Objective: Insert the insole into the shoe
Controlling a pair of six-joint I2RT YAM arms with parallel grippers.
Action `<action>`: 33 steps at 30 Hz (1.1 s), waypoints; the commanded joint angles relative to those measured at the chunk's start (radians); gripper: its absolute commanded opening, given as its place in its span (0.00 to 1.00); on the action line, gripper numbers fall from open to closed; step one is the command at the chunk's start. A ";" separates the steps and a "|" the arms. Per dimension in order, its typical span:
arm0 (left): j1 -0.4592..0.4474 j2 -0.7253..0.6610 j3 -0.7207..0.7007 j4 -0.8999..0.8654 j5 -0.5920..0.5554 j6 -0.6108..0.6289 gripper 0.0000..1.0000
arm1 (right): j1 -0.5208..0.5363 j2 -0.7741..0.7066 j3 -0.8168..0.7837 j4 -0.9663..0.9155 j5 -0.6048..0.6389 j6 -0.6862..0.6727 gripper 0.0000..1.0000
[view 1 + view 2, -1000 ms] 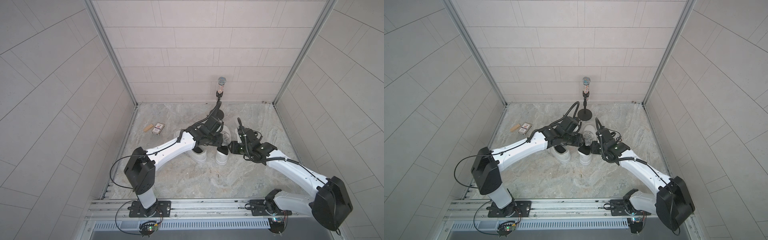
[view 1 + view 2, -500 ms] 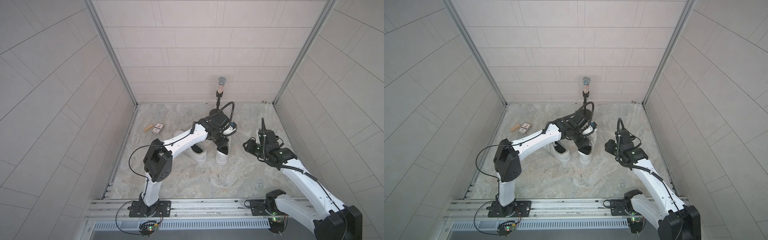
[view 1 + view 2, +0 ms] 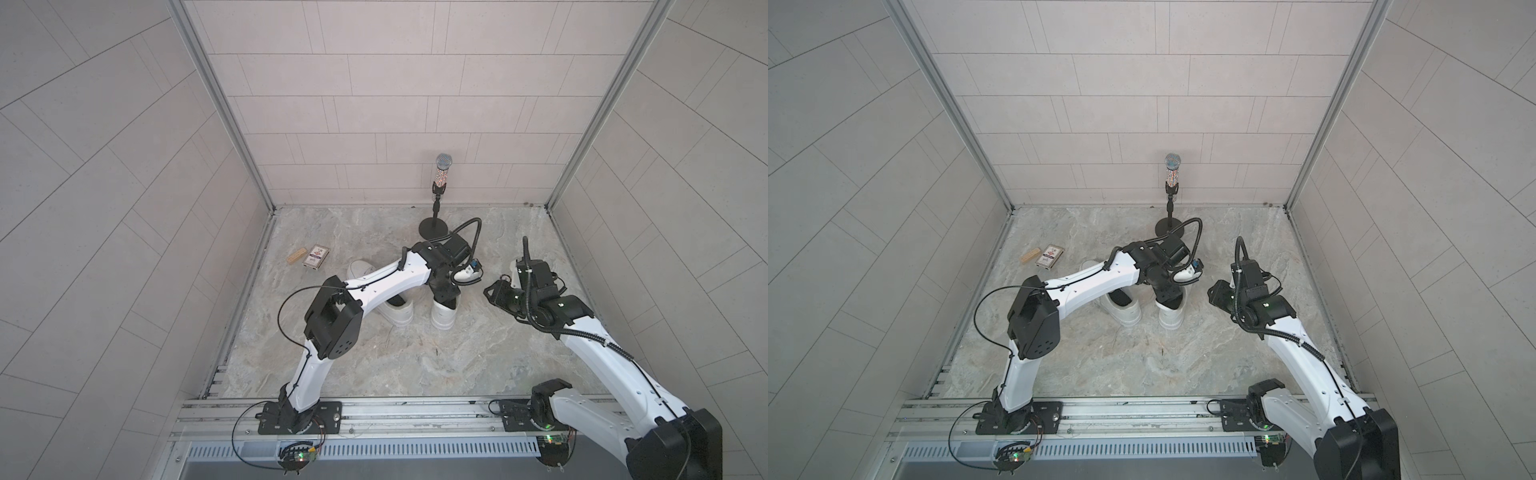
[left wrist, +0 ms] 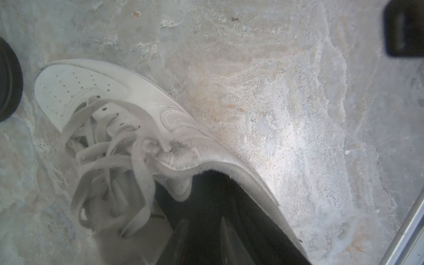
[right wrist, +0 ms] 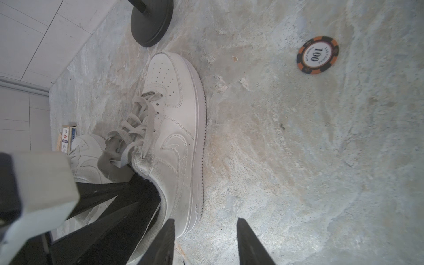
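While L end effector (image 3: pixel 446 297) inside shoe (image 3: pixel 442 320), R end effector (image 5: pixel 204 220) open.

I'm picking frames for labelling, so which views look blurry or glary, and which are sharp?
Left wrist view: hazy and soft, the shoe laces smeared, glare on the marble surface. Right wrist view: sharper, poker chip lettering readable, the close white housing out of focus. Both top views: sharp, evenly lit.
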 commanded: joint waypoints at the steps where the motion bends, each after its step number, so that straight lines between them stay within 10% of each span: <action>1: -0.010 0.034 0.043 -0.016 -0.075 0.027 0.34 | -0.014 -0.004 -0.019 0.013 -0.019 0.004 0.45; 13: -0.014 0.131 0.040 0.053 -0.327 0.045 0.35 | -0.087 -0.025 -0.031 -0.002 -0.110 -0.013 0.46; 22: -0.008 0.137 0.041 0.111 -0.329 -0.001 0.02 | -0.087 -0.028 -0.028 -0.034 -0.148 -0.051 0.46; 33: 0.043 0.027 0.050 0.072 -0.289 -0.128 0.00 | -0.032 -0.005 0.020 -0.042 -0.262 -0.023 0.45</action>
